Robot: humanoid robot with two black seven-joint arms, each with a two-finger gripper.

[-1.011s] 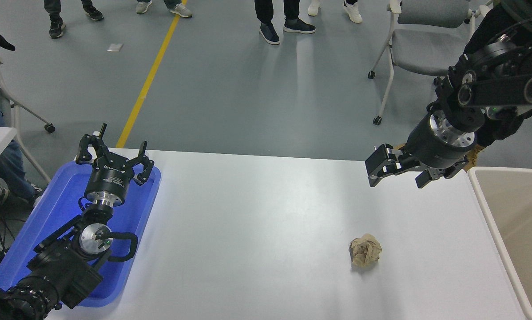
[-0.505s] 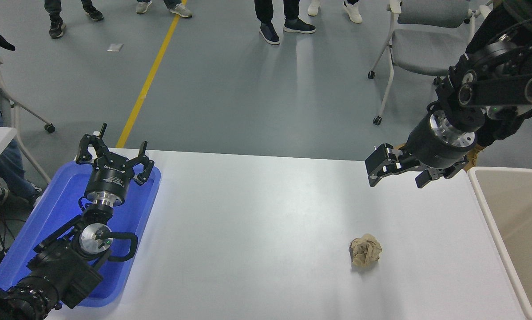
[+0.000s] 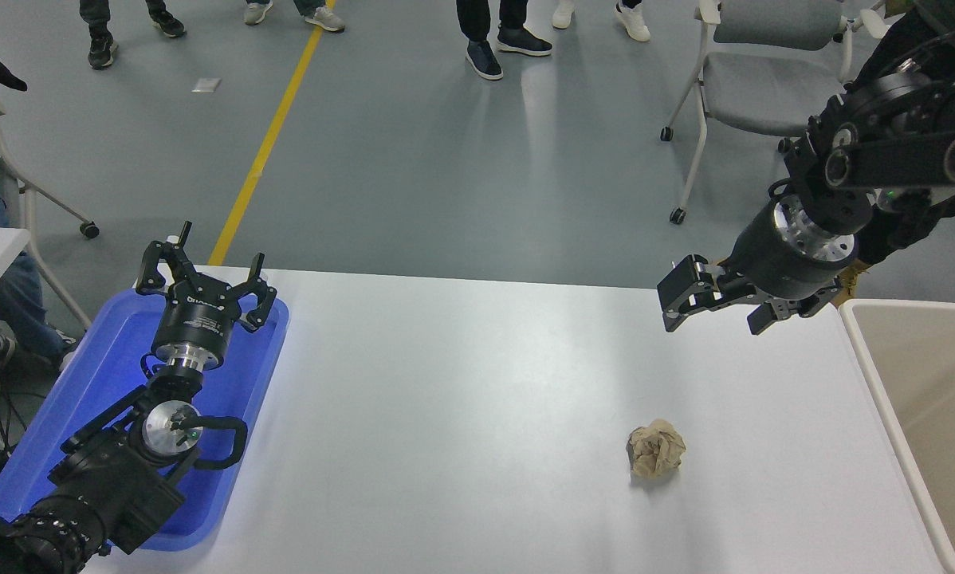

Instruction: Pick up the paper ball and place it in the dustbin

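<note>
A crumpled tan paper ball [image 3: 656, 450] lies on the white table, right of centre and toward the near edge. The beige dustbin [image 3: 876, 375] stands off the table's right end, its light rim and smooth inner wall showing. My right gripper [image 3: 717, 307] hangs open above the table's far right part, well above and beyond the ball, holding nothing. My left gripper [image 3: 206, 275] is parked open over the blue tray at the lower left.
A shallow blue tray [image 3: 79, 399] sits at the table's left end under the left arm. Beyond the table a grey wheeled chair [image 3: 752, 88] stands on the floor, and people's legs and shoes [image 3: 501, 40] show along the top edge.
The right gripper has shifted very slightly. The paper ball and the left arm have not moved. A person's feet at the top have stepped a little.
</note>
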